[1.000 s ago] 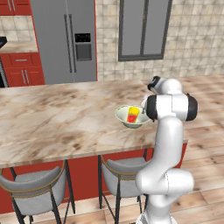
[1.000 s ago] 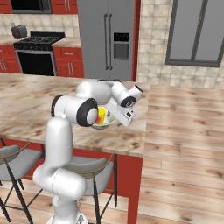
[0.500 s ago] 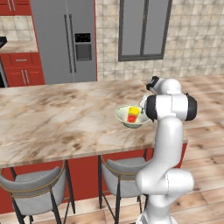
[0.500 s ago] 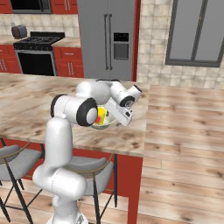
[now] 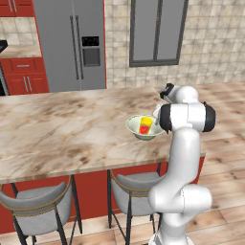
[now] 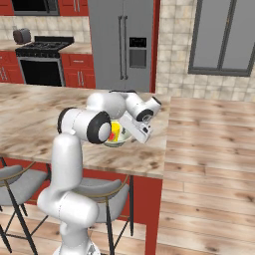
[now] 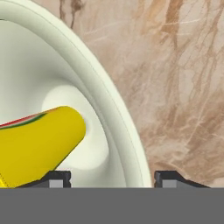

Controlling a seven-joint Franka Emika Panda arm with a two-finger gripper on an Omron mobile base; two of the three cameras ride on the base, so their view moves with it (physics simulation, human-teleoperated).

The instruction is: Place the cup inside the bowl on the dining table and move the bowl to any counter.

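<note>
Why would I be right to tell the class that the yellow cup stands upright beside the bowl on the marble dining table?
You would not be. The cup lies tilted inside the bowl, not beside it, as the hand view shows. The bowl does stand on the marble dining table.

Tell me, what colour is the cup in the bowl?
Yellow, with a red mark; the cup shows best in the hand view, lying in the bowl.

One yellow cup (image 5: 144,125) lies in one pale bowl (image 5: 134,127), on one marble-topped dining table (image 5: 57,129) with two grey cushioned stools (image 5: 36,206) tucked under its near edge. Against the back wall stand one grey double-door refrigerator (image 5: 72,43), one black stove (image 6: 42,62), one toaster (image 6: 21,35) and one window with two panes (image 5: 158,29). One white robot arm (image 5: 182,162) carries one gripper (image 7: 112,177) with two dark fingertips (image 7: 57,178).
</note>
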